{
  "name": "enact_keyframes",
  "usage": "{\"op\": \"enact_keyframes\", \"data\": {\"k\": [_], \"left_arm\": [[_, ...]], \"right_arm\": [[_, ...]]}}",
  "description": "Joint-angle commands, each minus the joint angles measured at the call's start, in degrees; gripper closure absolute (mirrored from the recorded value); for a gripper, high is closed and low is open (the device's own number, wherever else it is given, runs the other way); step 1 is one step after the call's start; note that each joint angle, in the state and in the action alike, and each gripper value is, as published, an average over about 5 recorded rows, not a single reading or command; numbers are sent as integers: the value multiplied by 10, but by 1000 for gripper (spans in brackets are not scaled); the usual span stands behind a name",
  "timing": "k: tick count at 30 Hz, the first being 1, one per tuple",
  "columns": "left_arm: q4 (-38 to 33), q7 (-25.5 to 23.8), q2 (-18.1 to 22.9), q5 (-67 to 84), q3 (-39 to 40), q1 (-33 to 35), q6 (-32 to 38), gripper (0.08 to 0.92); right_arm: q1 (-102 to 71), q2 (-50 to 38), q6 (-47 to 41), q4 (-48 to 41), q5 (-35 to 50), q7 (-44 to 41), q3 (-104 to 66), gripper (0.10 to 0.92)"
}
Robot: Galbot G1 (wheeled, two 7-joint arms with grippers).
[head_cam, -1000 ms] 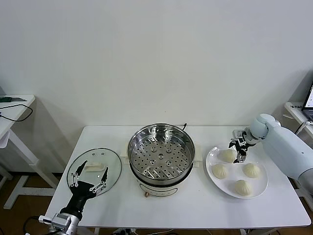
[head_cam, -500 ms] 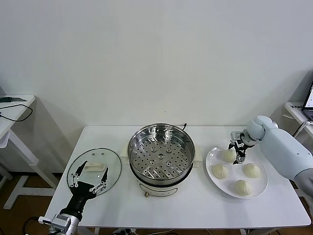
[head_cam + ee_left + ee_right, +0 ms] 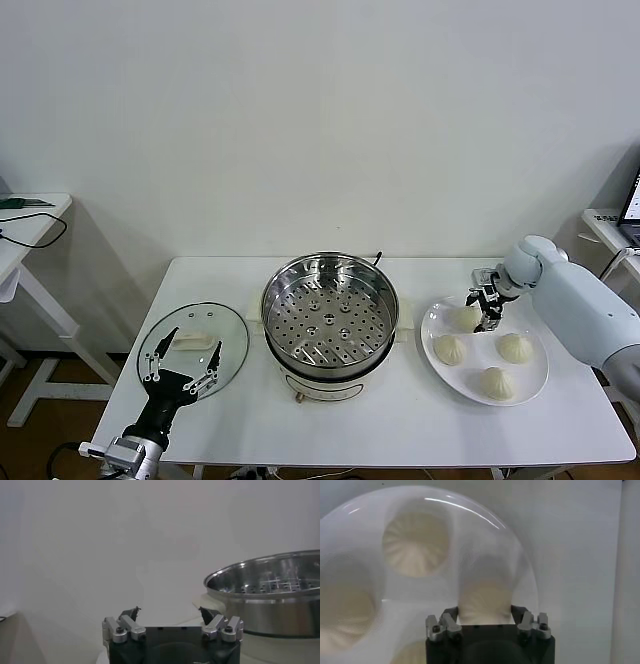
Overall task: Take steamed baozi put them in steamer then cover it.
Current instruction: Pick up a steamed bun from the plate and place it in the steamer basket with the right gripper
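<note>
Head view: four steamed baozi lie on a white plate (image 3: 530,385) at the table's right side. The rearmost baozi (image 3: 464,317) sits between the fingers of the right gripper (image 3: 486,308), whose jaws are clamped on its sides; the other three, one (image 3: 449,349) toward the steamer, one (image 3: 515,347) to the right and one (image 3: 496,381) nearest the robot, lie untouched. One steamer (image 3: 330,322) stands at the table's centre, its perforated tray bare. One cover (image 3: 193,349), clear glass with a white handle, lies flat on the white table (image 3: 400,425) at the left. The left gripper (image 3: 181,377) hovers over the cover's near edge, jaws spread wide and holding nothing.

Right wrist view: the gripped baozi (image 3: 485,602) fills the gap between the fingers (image 3: 445,625), a contact too small to judge from the head; the neighbouring buns are blurred and partly cut off.

Left wrist view: part of the steamer, the wall and the parted fingers (image 3: 131,614) show; the cover is hidden beneath the gripper.
</note>
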State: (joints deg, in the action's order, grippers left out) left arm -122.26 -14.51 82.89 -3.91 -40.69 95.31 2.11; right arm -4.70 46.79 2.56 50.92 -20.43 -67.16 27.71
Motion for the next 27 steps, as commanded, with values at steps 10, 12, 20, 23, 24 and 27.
{"op": "enact_keyframes", "data": {"k": [10,12,20,23,24,27], "left_arm": [[-10,1,-4,0,-8,5,-3,177],[-11,1,-4,0,-9,6,-3,177],[-11,-3,-8,-4,-20,12,1,177],[-13,-4,-16,-4,-28,15,0,177],[-14,-4,-19,-3,-31,17,0,177],[-15,-6,-23,-3,-36,19,0,177]], "right_arm": [[275,-153,100,239,187,-58,256,321],[347,-151,148,268,203,-72,307,321],[538,-73,247,369,251,-75,457,320],[555,-27,266,394,250,-60,475,321],[558,-8,272,398,248,-53,480,321],[560,45,287,395,235,-29,492,321]]}}
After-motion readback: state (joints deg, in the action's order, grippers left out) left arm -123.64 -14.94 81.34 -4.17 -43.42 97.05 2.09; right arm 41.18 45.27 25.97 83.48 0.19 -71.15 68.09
